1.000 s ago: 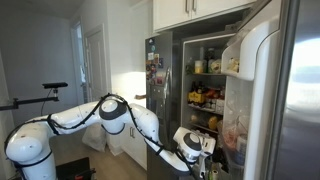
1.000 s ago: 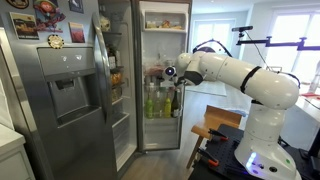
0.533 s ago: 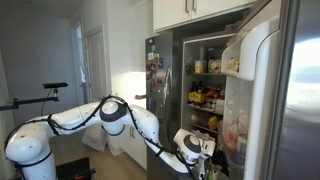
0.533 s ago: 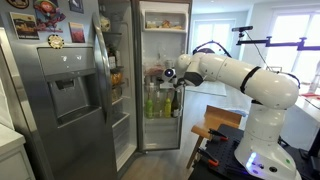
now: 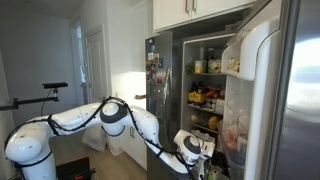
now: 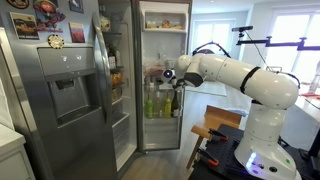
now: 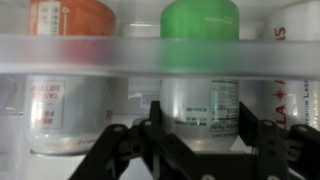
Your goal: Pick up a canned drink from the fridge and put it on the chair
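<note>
End effector (image 7: 200,115) is seen in the wrist view with its jaws partly closed about the green-bottomed can (image 7: 200,95), one finger just beside each flank. Whether the pads are pressed on the metal cannot be told, so a firm hold cannot be assumed. The can is stood in a bin on the inner side of the open fridge (image 6: 65,90) door, behind its rail, where the arm (image 6: 235,75) is reached in.

Furthest left, the orange-bottomed can (image 7: 70,100) is stood just beside the finger on that side. If the jaws are closed off-centre, or the wrist is swung during withdrawal, it could be nudged and toppled. Across the front, a translucent rail (image 7: 130,52) is laid before the lower parts of all three containers. Were the can drawn straight out without being cleared of it, a catch there is judged likely, and the can could be levered out of the grip. At the centre, only a smooth round wall is offered to the pads, so a light or uneven pinch could let the can slip or tilt. To the right, the white container (image 7: 295,95) is placed near the other finger and could be knocked in the same way.
</note>
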